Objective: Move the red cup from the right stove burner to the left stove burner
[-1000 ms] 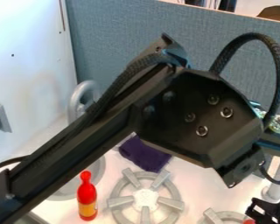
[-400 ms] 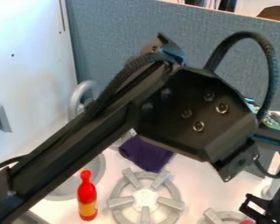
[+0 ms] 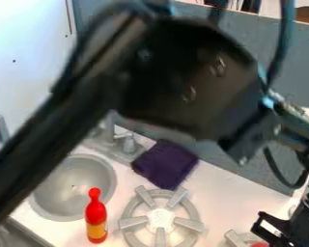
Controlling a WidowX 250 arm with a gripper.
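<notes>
Hanging low at right with the black, angular end effector (image 3: pixel 259 228), being unable to tell whether clenched or released. Showing a red object (image 3: pixel 259 244) close by at the bottom edge, a glossy, rounded bottle (image 3: pixel 96 217) beside a spoked gray burner (image 3: pixel 133 222), and rumpled purple cloth (image 3: pixel 165 164) behind.

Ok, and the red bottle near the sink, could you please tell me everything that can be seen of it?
The red bottle has a rounded top, a narrow neck, a wider body and a yellow-orange band low around it. It looks like smooth, slightly shiny plastic. It appears to stand upright on the white counter, between the grey sink and the stove burner. Only the counter seems to touch it.
</notes>
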